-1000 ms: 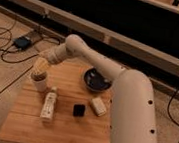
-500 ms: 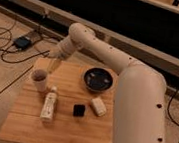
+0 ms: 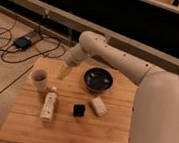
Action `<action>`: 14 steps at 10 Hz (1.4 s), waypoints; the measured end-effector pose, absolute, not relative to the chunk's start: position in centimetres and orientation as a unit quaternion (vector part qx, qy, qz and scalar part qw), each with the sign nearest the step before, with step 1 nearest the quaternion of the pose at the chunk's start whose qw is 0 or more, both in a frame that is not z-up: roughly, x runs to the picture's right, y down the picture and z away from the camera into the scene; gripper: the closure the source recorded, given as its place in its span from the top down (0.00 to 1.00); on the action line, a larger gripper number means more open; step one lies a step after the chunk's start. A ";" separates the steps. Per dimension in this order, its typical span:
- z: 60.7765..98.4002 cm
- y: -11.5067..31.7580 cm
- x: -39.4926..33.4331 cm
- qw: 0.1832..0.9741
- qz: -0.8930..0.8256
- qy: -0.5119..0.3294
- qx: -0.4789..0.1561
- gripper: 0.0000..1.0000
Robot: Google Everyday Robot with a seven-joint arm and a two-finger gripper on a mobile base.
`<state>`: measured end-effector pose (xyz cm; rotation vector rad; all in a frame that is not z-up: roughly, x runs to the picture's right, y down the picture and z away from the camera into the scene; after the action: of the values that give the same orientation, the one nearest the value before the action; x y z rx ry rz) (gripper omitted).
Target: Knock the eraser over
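Note:
The eraser (image 3: 79, 110) is a small black block standing on the wooden table (image 3: 63, 133), near its middle. A cream-white rounded block (image 3: 98, 106) lies just right of it. My gripper (image 3: 64, 72) hangs at the end of the white arm (image 3: 115, 54) over the back left of the table, between the white cup (image 3: 39, 79) and the dark bowl (image 3: 98, 80). It is well behind and to the left of the eraser and touches nothing.
A white bottle (image 3: 49, 105) lies on the table left of the eraser. Cables and a dark box (image 3: 22, 42) lie on the floor to the left. A dark wall with a rail (image 3: 51, 14) runs behind the table.
The arm has swung right and back: the gripper has moved from above the cup to the space between the cup and the bowl. The objects on the table have not moved.

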<state>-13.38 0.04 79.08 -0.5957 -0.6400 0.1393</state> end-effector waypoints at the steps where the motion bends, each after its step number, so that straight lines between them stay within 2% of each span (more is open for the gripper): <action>1: 79.3 0.7 -12.3 0.908 0.065 -0.304 -0.280 0.80; 7: 78.5 4.2 -5.4 0.932 0.055 -0.265 -0.241 0.80; 14: 77.2 8.4 -4.7 0.938 0.023 -0.248 -0.241 0.80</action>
<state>-4.72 8.39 77.21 -0.4923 -0.5057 0.0480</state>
